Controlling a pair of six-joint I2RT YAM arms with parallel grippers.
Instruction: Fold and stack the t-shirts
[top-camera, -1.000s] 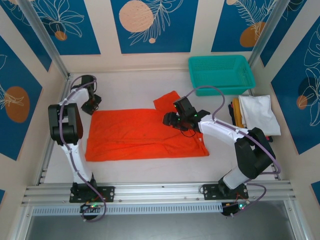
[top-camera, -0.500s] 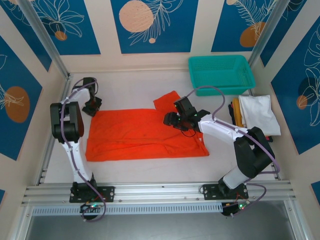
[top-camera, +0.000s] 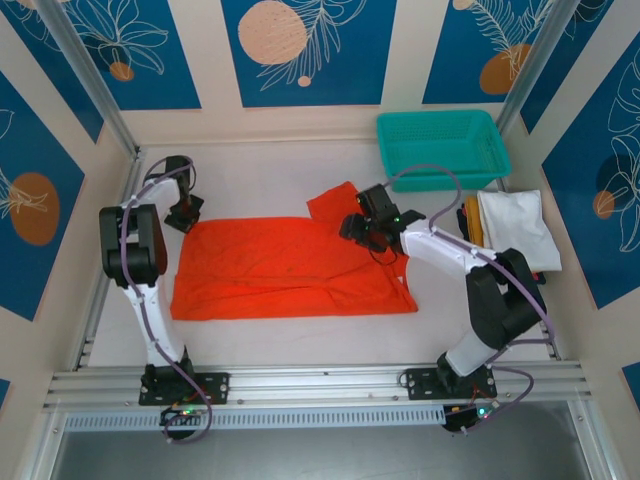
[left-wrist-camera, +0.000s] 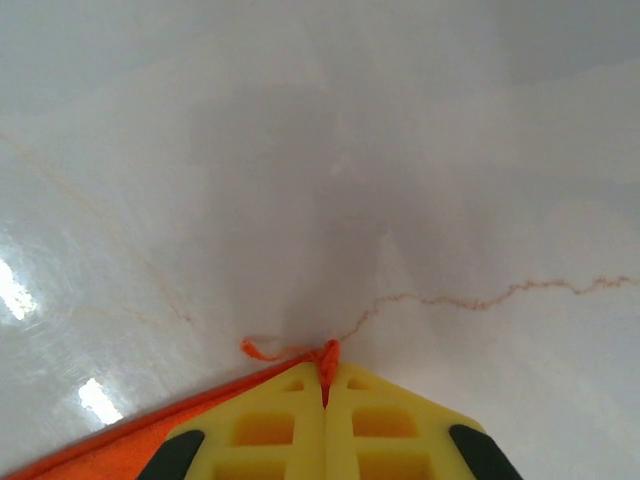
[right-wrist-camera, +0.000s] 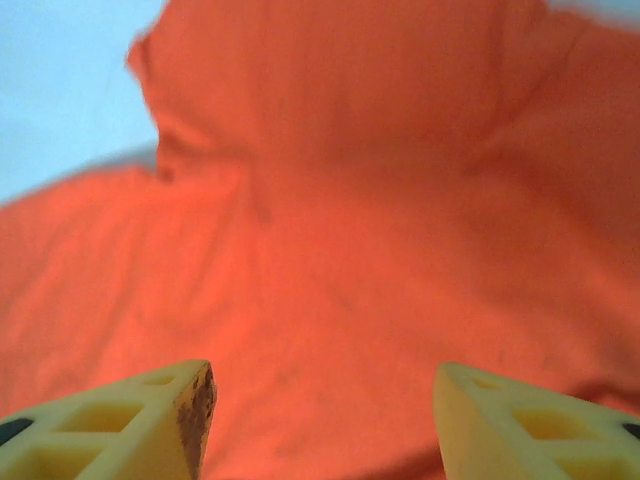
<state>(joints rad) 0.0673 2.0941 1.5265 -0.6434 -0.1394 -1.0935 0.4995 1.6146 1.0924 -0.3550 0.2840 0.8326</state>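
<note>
White table (top-camera: 270, 175): orange t-shirt (top-camera: 285, 268) flat, long axis left-right.

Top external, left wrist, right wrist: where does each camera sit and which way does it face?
Top external: above and behind the bases, looking down on the table; shows both arms, left gripper, right gripper, orange-red t-shirt.
Left wrist: on the left arm, low over bare table; its yellow fingers shut on the t-shirt's corner.
Right wrist: on the right arm, facing down at the t-shirt; its open yellow fingers at the bottom edge.
Shared: all three see the orange-red t-shirt.
</note>
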